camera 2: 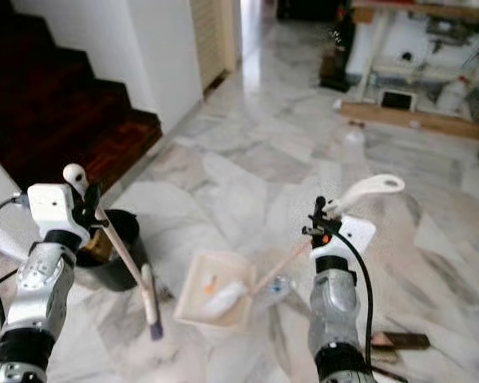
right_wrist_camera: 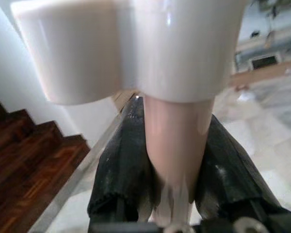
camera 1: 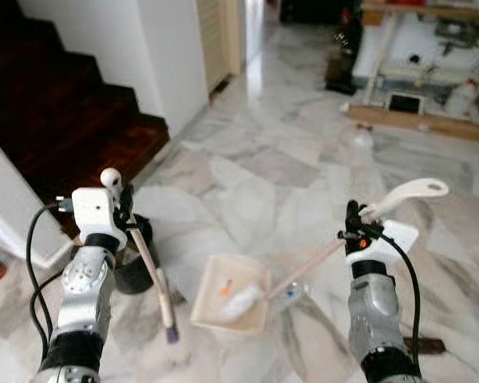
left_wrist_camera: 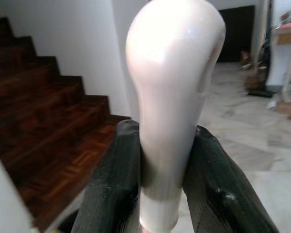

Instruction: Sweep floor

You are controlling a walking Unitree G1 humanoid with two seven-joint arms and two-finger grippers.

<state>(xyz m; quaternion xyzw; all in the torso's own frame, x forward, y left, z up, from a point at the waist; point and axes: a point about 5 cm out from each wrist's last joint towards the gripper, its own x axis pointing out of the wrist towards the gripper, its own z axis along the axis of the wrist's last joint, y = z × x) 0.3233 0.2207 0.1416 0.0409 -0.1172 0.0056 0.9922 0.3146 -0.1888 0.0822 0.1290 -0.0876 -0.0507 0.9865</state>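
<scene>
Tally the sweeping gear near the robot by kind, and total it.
Brooms: 1, the broom, its handle top clamped in the left gripper.
Dustpans: 1, the dustpan, its handle clamped in the right gripper.
Bins: 1, the black bin beside the stairs.
Total: 3

A pale handle (right_wrist_camera: 177,141) is clamped between two black fingers (right_wrist_camera: 121,170) of the right gripper (right_wrist_camera: 177,184). Dark wooden stairs (right_wrist_camera: 29,165) and a blurred, possibly marble floor (right_wrist_camera: 262,121) are seen behind.
</scene>
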